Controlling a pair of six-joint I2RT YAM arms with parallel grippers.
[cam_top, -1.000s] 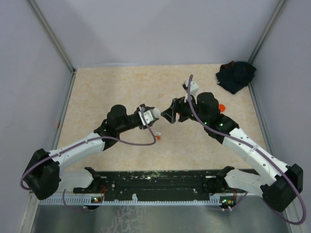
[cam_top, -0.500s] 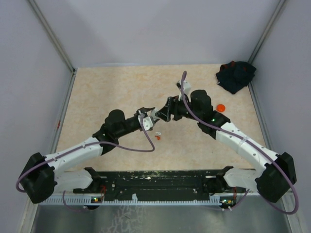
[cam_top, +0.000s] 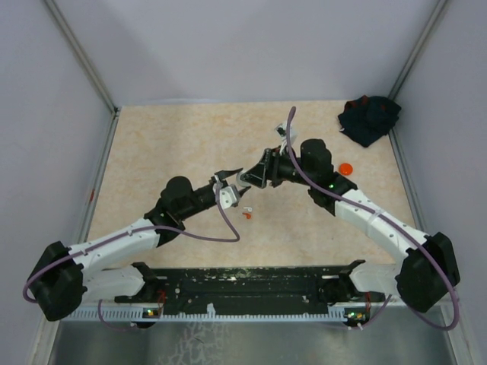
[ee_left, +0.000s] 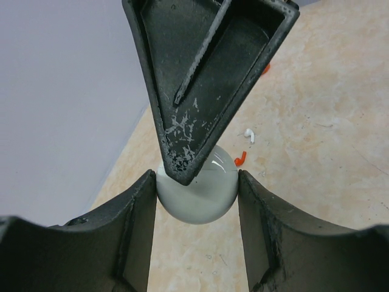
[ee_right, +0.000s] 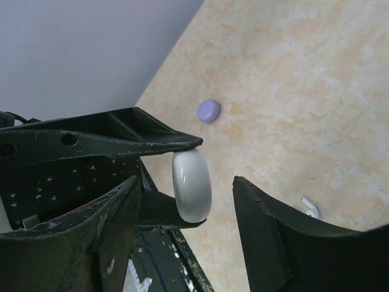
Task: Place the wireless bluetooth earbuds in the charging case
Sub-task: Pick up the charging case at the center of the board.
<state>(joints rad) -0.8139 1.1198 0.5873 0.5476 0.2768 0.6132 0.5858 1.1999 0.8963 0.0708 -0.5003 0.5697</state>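
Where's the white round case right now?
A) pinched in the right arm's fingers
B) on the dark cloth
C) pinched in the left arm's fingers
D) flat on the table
C: the left wrist view shows the white case squeezed between the left arm's fingers, off the table. In the right wrist view, the right arm's fingers stand open on either side of it.
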